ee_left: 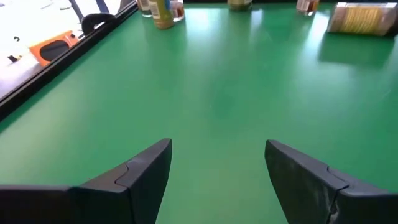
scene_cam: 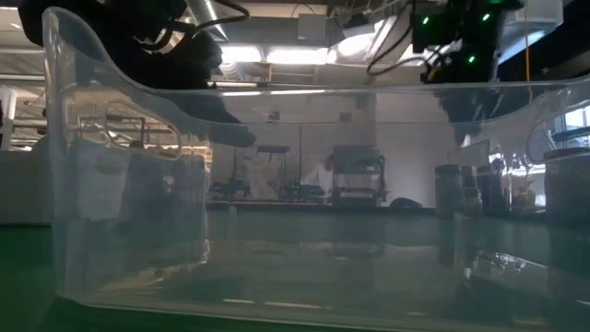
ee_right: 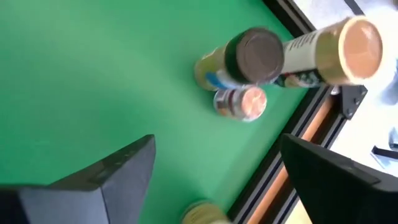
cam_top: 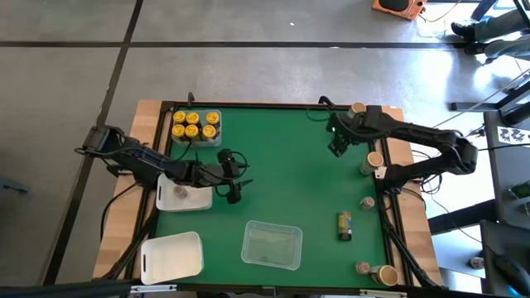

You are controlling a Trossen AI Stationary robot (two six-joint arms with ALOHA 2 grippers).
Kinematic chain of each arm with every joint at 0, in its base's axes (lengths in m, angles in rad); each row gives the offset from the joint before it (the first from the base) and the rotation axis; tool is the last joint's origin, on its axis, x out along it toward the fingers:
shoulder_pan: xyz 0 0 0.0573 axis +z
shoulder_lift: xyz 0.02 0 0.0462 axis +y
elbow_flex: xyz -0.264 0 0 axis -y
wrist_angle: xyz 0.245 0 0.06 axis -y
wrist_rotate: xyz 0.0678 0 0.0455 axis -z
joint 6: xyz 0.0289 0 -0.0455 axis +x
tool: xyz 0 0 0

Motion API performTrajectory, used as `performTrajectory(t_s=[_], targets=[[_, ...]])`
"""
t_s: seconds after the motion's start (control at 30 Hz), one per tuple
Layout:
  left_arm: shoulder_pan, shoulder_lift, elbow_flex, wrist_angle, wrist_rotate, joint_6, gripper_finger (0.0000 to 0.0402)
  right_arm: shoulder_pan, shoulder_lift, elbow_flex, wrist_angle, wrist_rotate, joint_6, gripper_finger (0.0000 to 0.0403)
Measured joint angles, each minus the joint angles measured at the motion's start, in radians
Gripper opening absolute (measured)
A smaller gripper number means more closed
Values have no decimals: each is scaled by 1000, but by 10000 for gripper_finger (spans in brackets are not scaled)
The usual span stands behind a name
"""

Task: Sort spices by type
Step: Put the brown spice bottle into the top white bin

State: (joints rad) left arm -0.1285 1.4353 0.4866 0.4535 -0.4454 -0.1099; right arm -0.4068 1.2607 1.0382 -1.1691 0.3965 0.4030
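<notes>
Several yellow-lidded spice jars stand in a clear tray at the far left. One jar sits in a white tray beside my left arm. More jars stand along the table's right edge. My left gripper hovers open over bare green mat, right of the white tray. My right gripper is open, tipped downward at the far right, above a dark-lidded jar, a small copper-lidded jar and a tall tan-lidded jar.
An empty clear tray stands near the front edge and fills the low view. A white tray lies at the front left. A dark and yellow object lies at the right. Open green mat spans the middle.
</notes>
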Motion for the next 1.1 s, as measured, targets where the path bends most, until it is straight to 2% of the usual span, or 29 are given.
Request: performTrajectory(t_s=[0.17, 0.3, 0.57, 0.83, 1.1], targets=[[29, 0, 0, 1, -2, 36, 257, -134, 80, 0, 33, -15, -152, 342], [59, 0, 0, 2, -2, 59, 257, -189, 138, 0, 37, -15, -212, 342], [77, 0, -3, 0, -3, 52, 257, -251, 234, -14, 54, 7, -279, 342], [76, 0, -4, 0, -3, 52, 257, -283, 273, -70, 187, 23, -311, 342], [76, 0, -4, -1, -3, 51, 257, -302, 318, -71, 227, 11, -329, 342]])
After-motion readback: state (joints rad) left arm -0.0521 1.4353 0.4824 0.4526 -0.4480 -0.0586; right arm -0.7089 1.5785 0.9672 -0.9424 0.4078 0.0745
